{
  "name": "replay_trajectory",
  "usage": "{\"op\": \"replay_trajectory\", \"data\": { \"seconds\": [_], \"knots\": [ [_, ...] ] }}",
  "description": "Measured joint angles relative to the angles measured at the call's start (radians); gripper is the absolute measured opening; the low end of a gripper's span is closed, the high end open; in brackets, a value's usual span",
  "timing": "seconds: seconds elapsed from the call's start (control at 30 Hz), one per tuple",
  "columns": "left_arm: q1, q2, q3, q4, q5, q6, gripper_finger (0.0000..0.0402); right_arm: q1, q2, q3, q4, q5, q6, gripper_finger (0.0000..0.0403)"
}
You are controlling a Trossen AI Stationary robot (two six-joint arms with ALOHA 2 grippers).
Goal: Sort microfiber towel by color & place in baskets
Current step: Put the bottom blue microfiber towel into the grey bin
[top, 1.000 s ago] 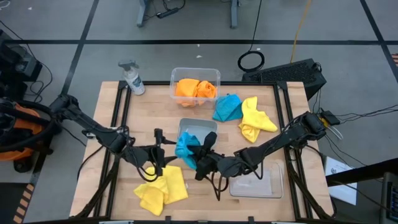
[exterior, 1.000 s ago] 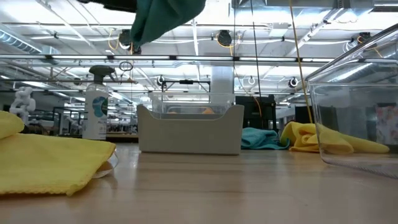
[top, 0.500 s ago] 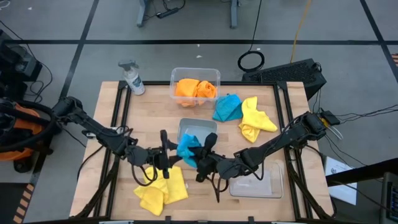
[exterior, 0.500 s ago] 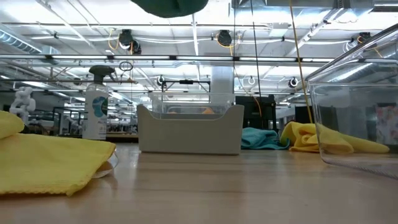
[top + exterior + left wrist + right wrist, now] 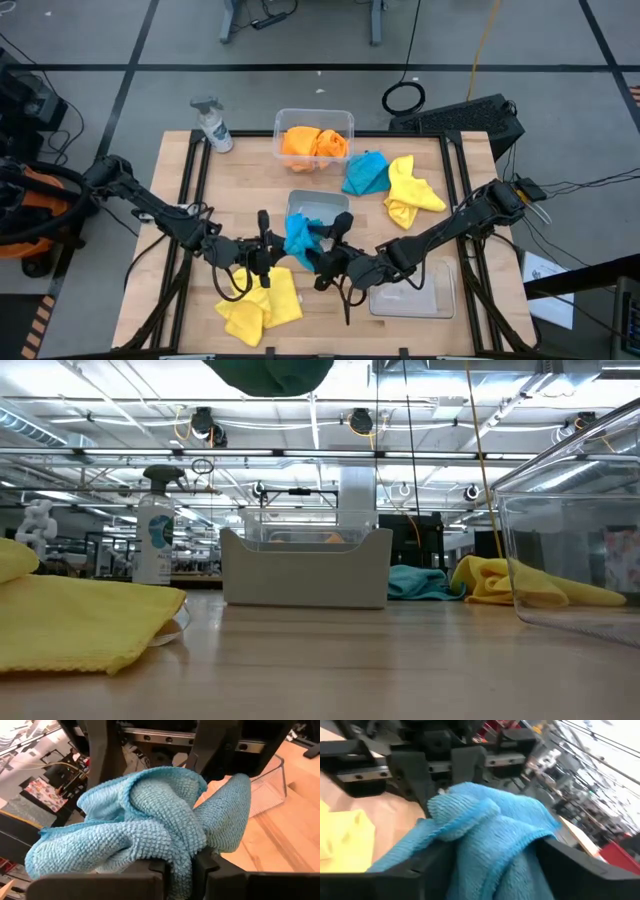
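Note:
A turquoise-blue microfiber towel (image 5: 298, 238) hangs bunched in the air over the table's middle, between my two grippers. My left gripper (image 5: 272, 250) is shut on it from the left. My right gripper (image 5: 326, 246) stands open at the towel's right, its fingers (image 5: 572, 862) on either side of the cloth; whether they still touch it I cannot tell. A yellow towel (image 5: 260, 305) lies flat near the front edge. A blue towel (image 5: 366, 172) and a yellow towel (image 5: 410, 190) lie at the far right. Two orange towels sit in the far basket (image 5: 282, 120). My left gripper pinches a bunched fold (image 5: 182, 862) of the blue towel between its two fingers (image 5: 210, 867), several layers thick. The fingers come in about level from the table's left. The towel is lifted clear of the table and bulges out beyond the fingertips.
A small greyish basket (image 5: 318, 205) stands just beyond the held towel, and a clear basket (image 5: 425, 300) stands at the near right. A spray bottle (image 5: 213, 125) stands at the far left corner. Black frame rails (image 5: 195, 180) run along both sides.
My left gripper has moved a little toward the table's right, rolled its wrist and shut on the blue towel. My right gripper has opened and let the cloth go while staying in place. The towel stays lifted, bunched higher than before.

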State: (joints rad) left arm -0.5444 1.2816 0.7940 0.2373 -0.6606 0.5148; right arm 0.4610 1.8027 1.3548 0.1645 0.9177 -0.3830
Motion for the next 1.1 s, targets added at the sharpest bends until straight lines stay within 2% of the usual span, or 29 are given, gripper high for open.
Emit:
{"op": "replay_trajectory", "data": {
  "seconds": [0.1,0.23,0.4,0.7,0.8,0.93,1.1],
  "knots": [
    [0.000,0.000,0.000,-0.009,-0.015,0.000,0.0030,0.022,0.000,-0.002,-0.026,0.071,-0.004,0.0317],
    [0.000,-0.005,0.002,-0.010,-0.024,0.000,0.0032,0.059,0.005,-0.005,-0.035,0.152,-0.058,0.0350],
    [0.001,-0.008,0.002,-0.022,-0.025,-0.002,0.0032,0.099,0.005,-0.005,-0.031,0.161,-0.070,0.0355],
    [0.001,-0.008,0.002,-0.008,-0.025,-0.009,0.0033,0.136,0.008,-0.004,-0.141,0.154,0.036,0.0352],
    [0.003,-0.008,0.002,0.030,0.035,-0.010,0.0033,0.127,0.012,-0.004,-0.121,0.181,0.033,0.0352],
    [0.016,-0.008,0.002,0.059,0.188,-0.014,0.0033,0.094,0.012,-0.003,-0.052,0.183,0.000,0.0352],
    [0.041,-0.008,0.002,0.063,0.242,-0.043,0.0033,0.061,0.012,-0.003,0.005,0.087,-0.065,0.0352]
  ]
}}
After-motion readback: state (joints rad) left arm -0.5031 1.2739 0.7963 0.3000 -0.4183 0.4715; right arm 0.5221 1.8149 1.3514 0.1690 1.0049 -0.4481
